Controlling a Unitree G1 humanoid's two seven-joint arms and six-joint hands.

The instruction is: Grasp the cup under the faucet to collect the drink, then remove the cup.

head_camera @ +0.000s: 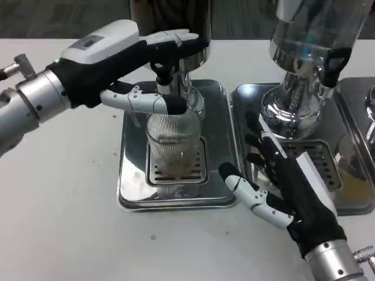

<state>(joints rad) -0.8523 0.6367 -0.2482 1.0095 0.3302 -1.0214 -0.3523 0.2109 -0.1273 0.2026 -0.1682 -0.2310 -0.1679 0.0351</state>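
A clear ribbed cup [171,137] stands upright on the grate of the left steel drip tray [132,175], directly below the black faucet lever [162,65] of the left dispenser. A little brownish drink shows at the cup's bottom. My left hand [126,64] reaches in from the left, its fingers lying over the lever's top and its thumb stretched beneath, just above the cup's rim. My right hand [281,184] hovers open to the right of the cup, over the gap between the two trays, fingers spread and apart from the glass.
A second dispenser [302,70] with a chrome base stands on the right drip tray [328,170], close behind my right hand. Bare white table [64,205] lies at the front left.
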